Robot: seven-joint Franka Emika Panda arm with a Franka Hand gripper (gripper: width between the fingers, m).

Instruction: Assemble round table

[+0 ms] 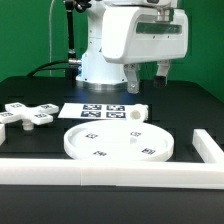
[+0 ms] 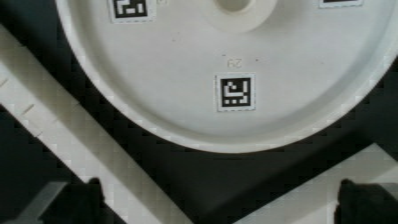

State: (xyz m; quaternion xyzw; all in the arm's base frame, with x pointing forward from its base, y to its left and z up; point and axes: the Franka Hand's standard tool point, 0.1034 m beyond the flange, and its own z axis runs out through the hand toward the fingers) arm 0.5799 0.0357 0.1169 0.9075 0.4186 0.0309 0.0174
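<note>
The large white rimmed disc [image 1: 118, 142] lies flat on the black table near the front, with several small markers on it. It fills most of the wrist view [image 2: 214, 60]. The short cylindrical post [image 1: 137, 113] lies behind the disc. The cross-shaped piece [image 1: 27, 116] lies at the exterior view's left. My gripper [image 1: 146, 77] hangs above the disc's near edge, touching nothing. It is open and empty; its two dark fingertips [image 2: 68, 203] show wide apart in the wrist view.
The marker board [image 1: 102, 110] lies behind the disc by the robot base. Long white border rails [image 1: 80, 174] run along the front and at the exterior view's right [image 1: 207, 148]; they meet in a corner in the wrist view [image 2: 151, 190].
</note>
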